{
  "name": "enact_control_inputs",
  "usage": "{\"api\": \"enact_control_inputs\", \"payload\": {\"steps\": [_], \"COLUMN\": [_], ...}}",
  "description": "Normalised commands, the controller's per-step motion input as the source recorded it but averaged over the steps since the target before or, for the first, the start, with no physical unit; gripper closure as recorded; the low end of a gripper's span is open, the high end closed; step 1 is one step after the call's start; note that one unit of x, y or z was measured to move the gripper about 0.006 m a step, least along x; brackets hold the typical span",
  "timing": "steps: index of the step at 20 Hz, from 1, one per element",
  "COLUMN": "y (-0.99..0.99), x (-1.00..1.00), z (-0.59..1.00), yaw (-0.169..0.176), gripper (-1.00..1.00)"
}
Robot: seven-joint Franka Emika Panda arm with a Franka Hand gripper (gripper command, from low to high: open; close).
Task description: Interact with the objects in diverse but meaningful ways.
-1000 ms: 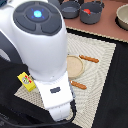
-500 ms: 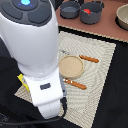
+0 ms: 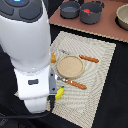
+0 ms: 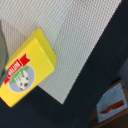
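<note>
Jaws are staying mostly out of sight in both views, so I cannot tell whether they are open or holding anything. The yellow block [image 4: 26, 70] is lying flat at the edge of the woven mat [image 4: 75, 40], partly overhanging the dark desk [image 4: 60, 112], well away from a round plate. It looks light, stiff and smooth-sided; gripping across its narrow width seems safest, since the glossy faces may be slipping.

A black tabletop [image 3: 112, 107] carries a pale woven mat [image 3: 95, 75]. At the far side lies a reddish-brown surface [image 3: 100, 29]. Light is even and soft, with no hard shadows across the mat.
</note>
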Motion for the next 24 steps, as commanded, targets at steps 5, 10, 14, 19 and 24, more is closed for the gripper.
{"api": "enact_control_inputs", "payload": {"steps": [5,10,14,19,24], "y": [0.28,0.35,0.38,0.36,0.33], "x": [-0.79,-0.89,-0.92,-0.85,-0.69], "z": [-0.18,-0.21,-0.23,-0.28,-0.28], "yaw": [-0.079,-0.038,-0.031,-0.052,-0.105], "gripper": [-1.00,-1.00,-1.00,-1.00,-1.00]}}
